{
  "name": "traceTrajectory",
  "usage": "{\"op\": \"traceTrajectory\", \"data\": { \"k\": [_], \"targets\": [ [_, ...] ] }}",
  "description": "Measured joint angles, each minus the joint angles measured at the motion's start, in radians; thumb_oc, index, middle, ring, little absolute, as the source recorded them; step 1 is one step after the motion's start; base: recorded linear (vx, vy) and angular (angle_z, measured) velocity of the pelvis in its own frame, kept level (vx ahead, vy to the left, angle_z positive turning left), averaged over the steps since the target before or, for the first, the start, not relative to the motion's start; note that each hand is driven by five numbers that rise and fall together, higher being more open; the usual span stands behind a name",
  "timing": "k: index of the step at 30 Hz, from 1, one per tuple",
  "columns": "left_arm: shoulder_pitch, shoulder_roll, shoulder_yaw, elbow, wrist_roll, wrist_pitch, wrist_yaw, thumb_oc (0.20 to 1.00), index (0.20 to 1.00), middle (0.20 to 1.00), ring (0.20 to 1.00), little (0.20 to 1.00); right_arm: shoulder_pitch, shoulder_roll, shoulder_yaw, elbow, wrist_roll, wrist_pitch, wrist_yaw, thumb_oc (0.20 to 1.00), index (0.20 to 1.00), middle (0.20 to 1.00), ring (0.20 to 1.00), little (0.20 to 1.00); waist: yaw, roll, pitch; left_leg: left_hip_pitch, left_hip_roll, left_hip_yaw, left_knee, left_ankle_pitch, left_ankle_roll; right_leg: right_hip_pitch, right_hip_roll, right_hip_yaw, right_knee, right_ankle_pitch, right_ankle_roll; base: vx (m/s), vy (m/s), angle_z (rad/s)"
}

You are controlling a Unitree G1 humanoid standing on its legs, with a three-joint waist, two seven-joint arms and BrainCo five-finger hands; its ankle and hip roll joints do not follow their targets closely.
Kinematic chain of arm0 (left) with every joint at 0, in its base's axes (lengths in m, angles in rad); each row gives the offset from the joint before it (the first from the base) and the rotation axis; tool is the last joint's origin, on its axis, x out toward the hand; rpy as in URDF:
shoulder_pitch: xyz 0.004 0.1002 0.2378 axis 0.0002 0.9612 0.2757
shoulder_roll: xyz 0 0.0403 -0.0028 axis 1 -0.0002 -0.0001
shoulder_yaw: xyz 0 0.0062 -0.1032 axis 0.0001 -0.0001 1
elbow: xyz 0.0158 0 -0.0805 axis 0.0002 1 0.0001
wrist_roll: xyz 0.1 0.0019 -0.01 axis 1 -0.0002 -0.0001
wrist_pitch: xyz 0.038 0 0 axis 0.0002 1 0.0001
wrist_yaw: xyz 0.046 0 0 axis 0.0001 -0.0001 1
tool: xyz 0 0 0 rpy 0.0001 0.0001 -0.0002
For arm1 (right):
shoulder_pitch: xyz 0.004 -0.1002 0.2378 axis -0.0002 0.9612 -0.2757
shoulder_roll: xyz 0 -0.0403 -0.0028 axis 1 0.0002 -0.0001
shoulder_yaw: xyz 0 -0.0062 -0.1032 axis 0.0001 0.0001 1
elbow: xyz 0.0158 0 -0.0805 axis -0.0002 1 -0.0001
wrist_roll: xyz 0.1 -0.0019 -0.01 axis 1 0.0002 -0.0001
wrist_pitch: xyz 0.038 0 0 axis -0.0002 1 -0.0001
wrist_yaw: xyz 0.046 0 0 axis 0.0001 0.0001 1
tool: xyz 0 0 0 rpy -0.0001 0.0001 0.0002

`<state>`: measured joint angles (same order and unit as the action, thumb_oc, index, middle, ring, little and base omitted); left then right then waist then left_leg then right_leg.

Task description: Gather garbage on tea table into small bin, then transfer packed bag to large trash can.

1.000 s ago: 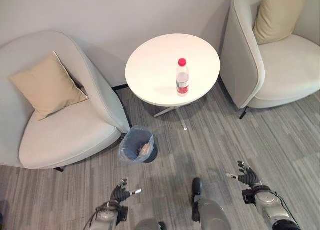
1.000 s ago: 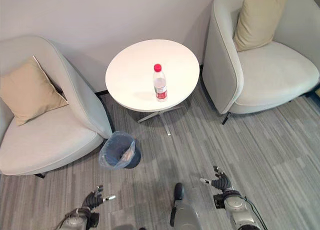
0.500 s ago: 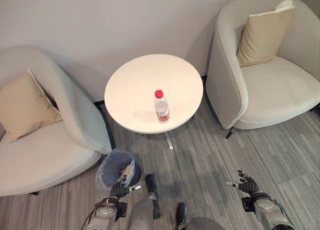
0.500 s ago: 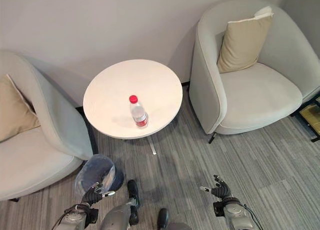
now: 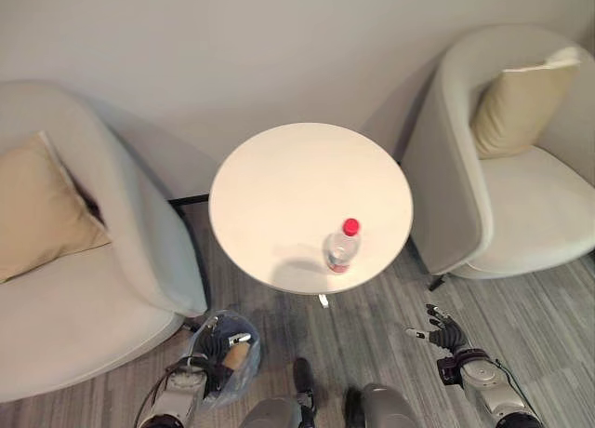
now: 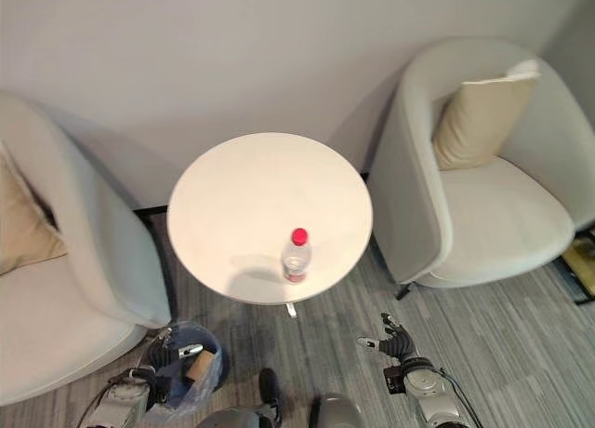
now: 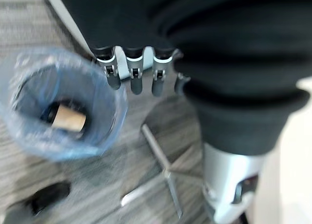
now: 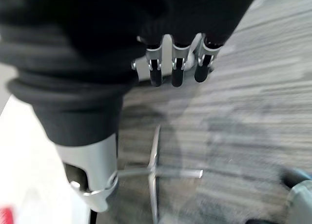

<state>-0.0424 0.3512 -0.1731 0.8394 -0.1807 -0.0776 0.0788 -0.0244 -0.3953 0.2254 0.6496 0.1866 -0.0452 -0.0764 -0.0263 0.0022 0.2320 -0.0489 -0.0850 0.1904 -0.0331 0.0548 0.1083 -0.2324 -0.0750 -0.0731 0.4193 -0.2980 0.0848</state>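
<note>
Bottle (image 5: pixel 340 247) near table (image 5: pixel 270 195) front edge

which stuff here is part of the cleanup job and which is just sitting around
Part of the job:
- bottle standing on the tea table
- small bin with bag, on the floor beside the table
- left hand, open, over the bin
- right hand, open, empty

Just there:
- left armchair with cushion
- right armchair with cushion

Two pale armchairs (image 5: pixel 84 288) with tan cushions (image 5: pixel 521 107) on grey carpet (image 5: pixel 548 302).
</note>
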Motion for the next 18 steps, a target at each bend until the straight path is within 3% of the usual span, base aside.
{"op": "traceTrajectory", "data": {
  "k": [4, 7, 11, 13, 16, 18],
  "targets": [
    [0.055, 0.015, 0.020, -0.012, 0.001, -0.001, 0.001, 1.000, 1.000, 1.000, 1.000, 1.000, 0.031, -0.019, -0.001, -0.106, -0.061, -0.013, 0.000, 1.000, 1.000, 1.000, 1.000, 1.000, 0.005, -0.015, 0.001, 0.040, -0.024, -0.038, 0.009, -0.025, -0.013, 0.003, 0.016, 0.093, -0.080, 0.128, -0.024, 0.03, -0.100, 0.42],
    [0.108, 0.016, 0.022, -0.013, 0.004, -0.001, 0.000, 1.000, 1.000, 1.000, 1.000, 1.000, 0.009, -0.059, 0.000, -0.130, -0.120, -0.010, 0.004, 1.000, 1.000, 1.000, 1.000, 1.000, 0.016, -0.011, 0.002, 0.050, -0.017, -0.046, 0.009, -0.030, -0.020, 0.026, 0.013, 0.064, -0.118, 0.168, -0.021, 0.04, -0.154, 0.03],
    [0.133, 0.007, 0.025, -0.014, 0.004, 0.000, -0.002, 1.000, 1.000, 1.000, 1.000, 1.000, 0.033, -0.170, 0.025, -0.255, -0.241, -0.009, 0.032, 1.000, 1.000, 1.000, 1.000, 1.000, 0.022, -0.005, -0.005, 0.078, 0.022, -0.077, 0.009, -0.028, -0.053, 0.154, 0.037, -0.015, -0.317, 0.318, -0.055, 0.00, -0.135, 0.20],
    [0.137, -0.004, 0.026, -0.022, 0.005, 0.000, -0.004, 1.000, 1.000, 1.000, 1.000, 1.000, 0.038, -0.222, 0.038, -0.355, -0.288, -0.015, 0.053, 1.000, 1.000, 1.000, 1.000, 1.000, 0.027, 0.007, -0.013, 0.085, 0.040, -0.087, 0.008, -0.036, -0.090, 0.214, 0.055, -0.037, -0.409, 0.369, -0.088, 0.00, -0.104, 0.12],
    [0.135, -0.015, 0.026, -0.052, 0.007, -0.003, -0.010, 1.000, 1.000, 1.000, 1.000, 1.000, 0.034, -0.241, 0.039, -0.430, -0.306, -0.032, 0.077, 1.000, 1.000, 1.000, 1.000, 1.000, 0.010, 0.017, -0.017, 0.085, 0.053, -0.069, 0.011, -0.047, -0.111, 0.261, 0.060, -0.061, -0.482, 0.403, -0.109, 0.01, -0.056, 0.18],
    [0.137, -0.038, 0.018, -0.053, 0.010, -0.004, -0.019, 1.000, 1.000, 1.000, 1.000, 1.000, 0.018, -0.260, 0.078, -0.491, -0.314, -0.052, 0.097, 1.000, 1.000, 1.000, 1.000, 1.000, 0.009, 0.029, -0.024, 0.086, 0.058, -0.071, 0.010, -0.047, -0.109, 0.273, 0.069, -0.066, -0.502, 0.404, -0.100, 0.03, -0.022, 0.13]
  ]
}}
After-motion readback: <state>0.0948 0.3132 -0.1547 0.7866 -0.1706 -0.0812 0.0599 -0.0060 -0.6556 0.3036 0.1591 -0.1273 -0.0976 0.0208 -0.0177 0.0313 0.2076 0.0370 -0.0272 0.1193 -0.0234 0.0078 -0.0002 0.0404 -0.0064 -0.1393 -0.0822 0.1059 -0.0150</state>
